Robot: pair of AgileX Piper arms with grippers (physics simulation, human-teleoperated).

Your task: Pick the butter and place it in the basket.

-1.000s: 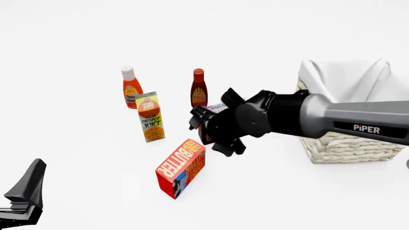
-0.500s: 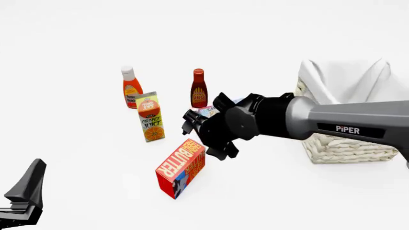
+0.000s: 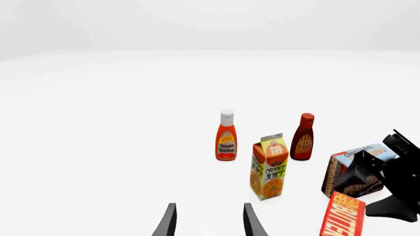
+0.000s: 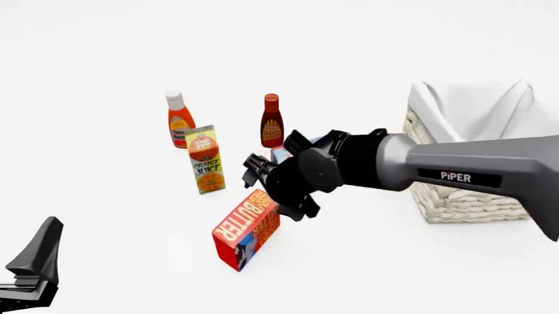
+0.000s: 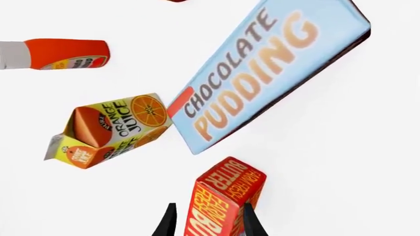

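The basket (image 4: 463, 157) is the biggest thing here, sitting off to the right w/ its white cloth folded over the rim; nothing shows inside it from the front, though the arm hides part of it.

The right arm (image 4: 472, 171) reaches across in front of it toward the middle of the table. Its gripper (image 4: 277, 188) hangs over the far end of the butter (image 4: 246, 226), fingers spread, 1 each side of the carton's end in the wrist view (image 5: 223, 201). Not pinching yet, as far as I can tell.

The butter lies on the table, center-left, well apart from the basket, "BUTTER" face up.

Just behind the gripper is the pudding box (image 5: 269, 69), mostly hidden from the front. The juice carton (image 4: 205, 160) stands near, then 2 bottles further back: ketchup (image 4: 180, 119) and BBQ sauce (image 4: 271, 122).

The left gripper (image 3: 208, 221) is parked at the near-left edge, fingers apart, holding nothing.

Progress: early, I'd say. Approach approx. done; grip, lift, carry over and drop are all left.
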